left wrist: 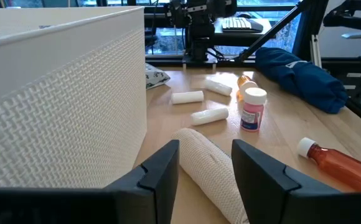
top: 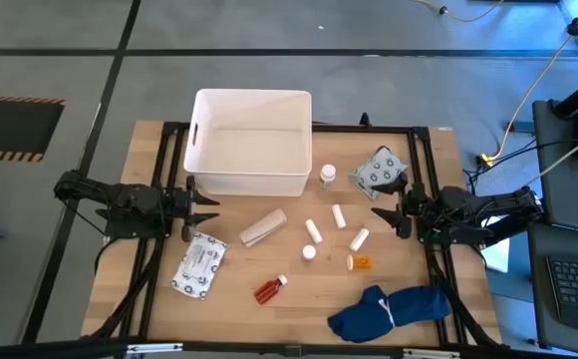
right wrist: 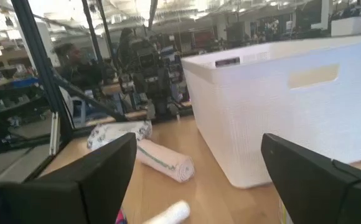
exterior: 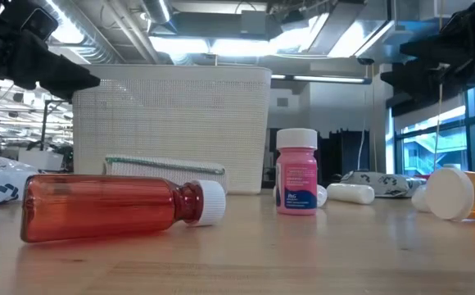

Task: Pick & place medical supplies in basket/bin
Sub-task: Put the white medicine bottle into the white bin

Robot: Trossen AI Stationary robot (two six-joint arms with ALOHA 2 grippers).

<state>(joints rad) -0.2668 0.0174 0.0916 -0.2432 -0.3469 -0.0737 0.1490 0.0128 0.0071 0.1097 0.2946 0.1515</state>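
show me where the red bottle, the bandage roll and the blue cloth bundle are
red bottle [exterior: 98, 206], low view, middle of its clear red body.
bandage roll [left wrist: 208, 168], left wrist view, its woven side.
blue cloth bundle [top: 389, 310], high view, centre of the folds.

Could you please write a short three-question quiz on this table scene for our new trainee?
1. True or false: the white tub already holds supplies.
2. Which lies nearest the left gripper? A) tan bandage roll B) orange bottle C) blue cloth bundle
3. Fill in: the red bottle lies on its ____.

Key: 1 false, nothing shows inside; 2 A; 3 side.
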